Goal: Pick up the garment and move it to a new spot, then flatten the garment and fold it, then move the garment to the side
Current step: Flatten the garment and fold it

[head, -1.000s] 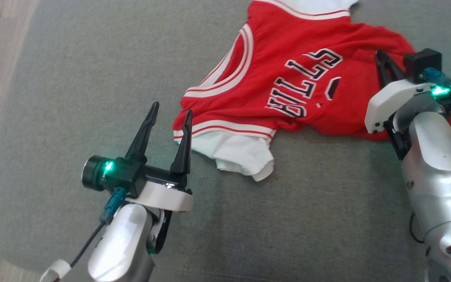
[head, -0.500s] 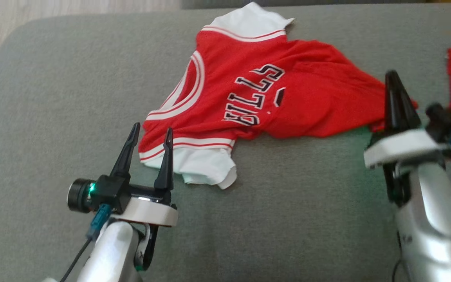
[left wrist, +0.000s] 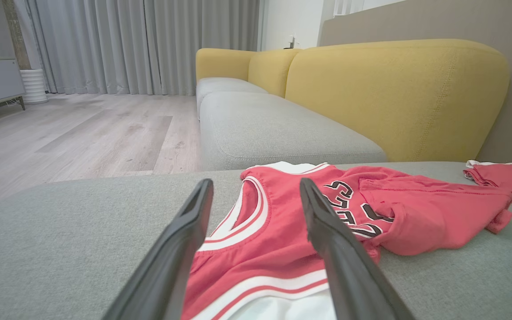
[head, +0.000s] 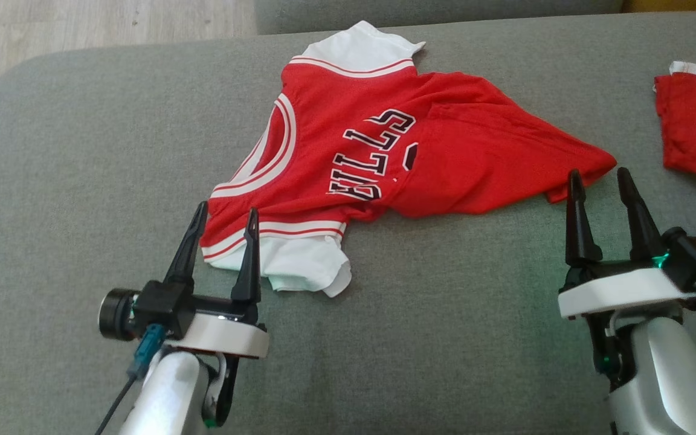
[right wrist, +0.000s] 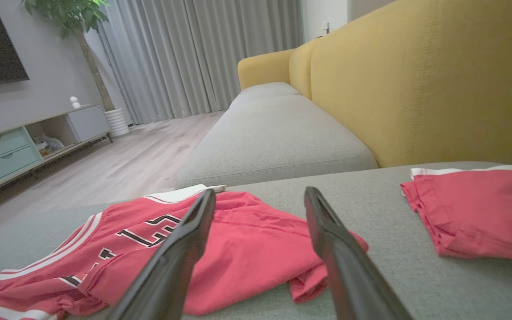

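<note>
Two pincers: left pincer [head: 228, 208] at lower left and right pincer [head: 599, 173] at lower right of the head view, both pointing away from the robot.
Two red cloth items: the garment [head: 444, 157] in the middle and a second red piece [head: 695, 127] at the far right.
One surface: grey sofa seat [head: 82, 151] carrying both items, with pale wood floor [head: 82, 24] beyond its left corner.
Left pincer: fingers spread, nothing between them; the tips sit over the garment's near shoulder edge, and whether they touch the cloth I cannot tell.
Left wrist view: left pincer [left wrist: 256, 182] frames the neckline of the garment [left wrist: 416, 209]; a yellow backrest [left wrist: 394, 98] and grey curtains [left wrist: 127, 44] stand behind.
Garment, place: on the sofa seat between the two pincers, collar end to the left, lower end to the right.
Garment, look: red jersey, two white short sleeves with red and white striped bands, white-banded neckline, dark white-edged lettering partly hidden by a fold; the lower part is doubled over and rumpled, narrowing to a point at the right.
Right pincer: fingers spread, empty, just on the near side of that point and clear of it.
Right wrist view: right pincer [right wrist: 260, 191] looks over the garment [right wrist: 247, 249], with the second red piece [right wrist: 469, 213] lying apart at right.
Second red piece: white edge at its far side, well apart from the garment.
</note>
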